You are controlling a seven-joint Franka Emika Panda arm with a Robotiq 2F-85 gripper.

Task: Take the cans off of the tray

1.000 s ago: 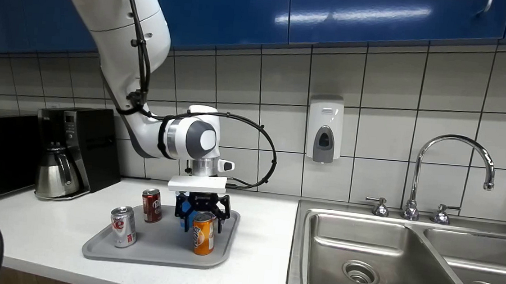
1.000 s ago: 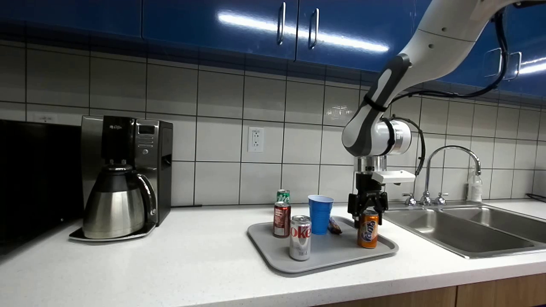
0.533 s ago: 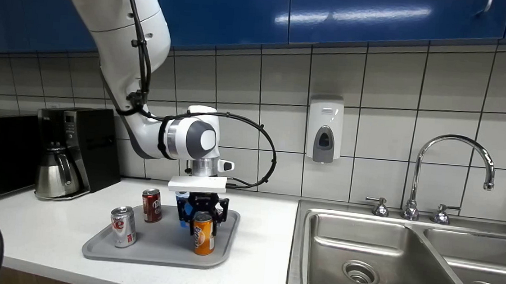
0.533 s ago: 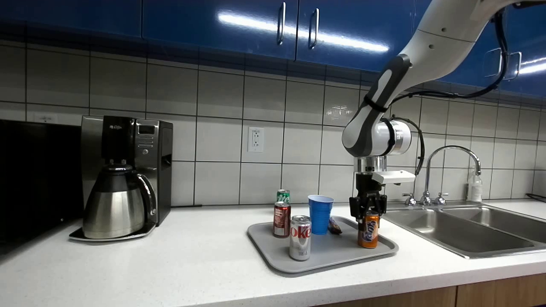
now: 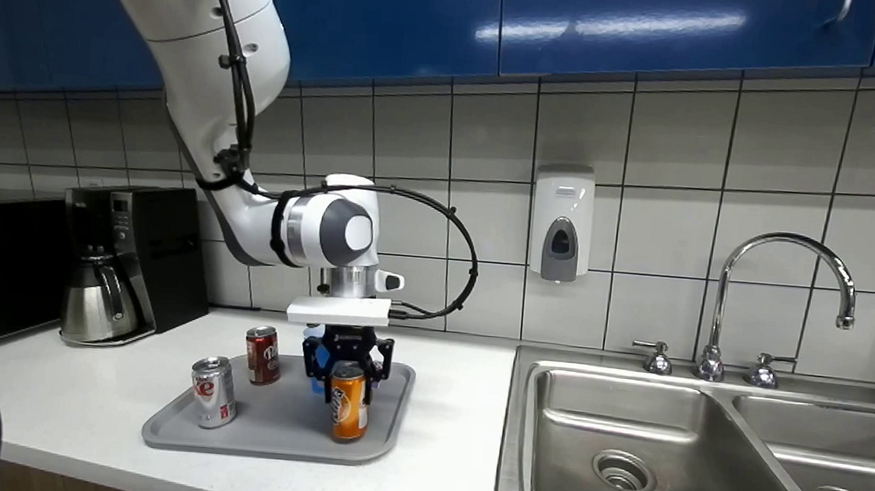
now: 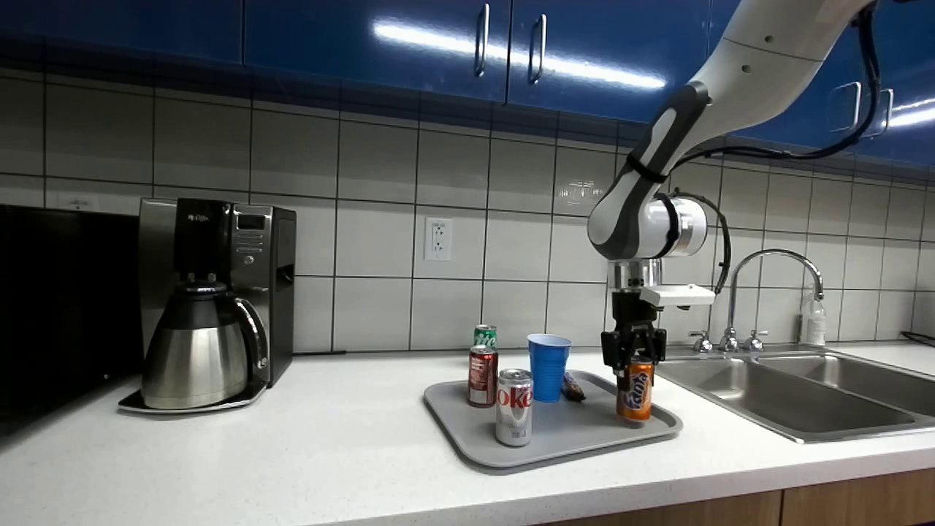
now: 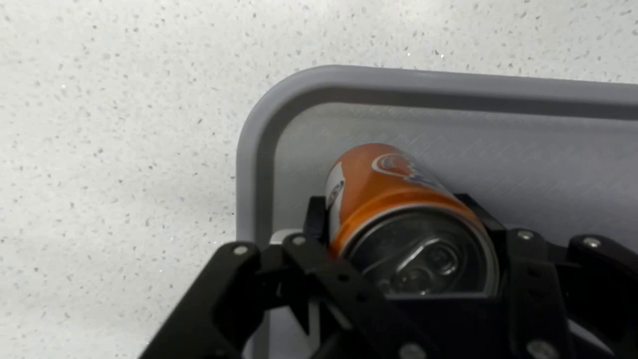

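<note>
My gripper (image 5: 349, 399) is shut on the upper part of the orange can (image 5: 349, 420), with one finger on each side of it. In the wrist view the can's dark top and pull tab face the camera, and the fingers (image 7: 316, 212) press against its sides. The can stands near a corner of the grey tray (image 7: 448, 82), its base low over the tray floor. On the same tray, in both exterior views, stand the silver can (image 6: 514, 420) with red marking and the dark red can (image 6: 482, 380), both upright and apart from the gripper.
A blue cup (image 6: 549, 369) and a small wrapped item (image 6: 573, 387) are also on the tray. Behind the dark red can shows a green can (image 6: 485, 335), its base hidden. A coffee maker (image 6: 212, 307) and a steel sink (image 5: 511, 454) flank the tray on the white counter.
The fingers have closed from wide apart onto the orange can. Over the last half second the arm has risen a little, and the can has shifted slightly up with it.
</note>
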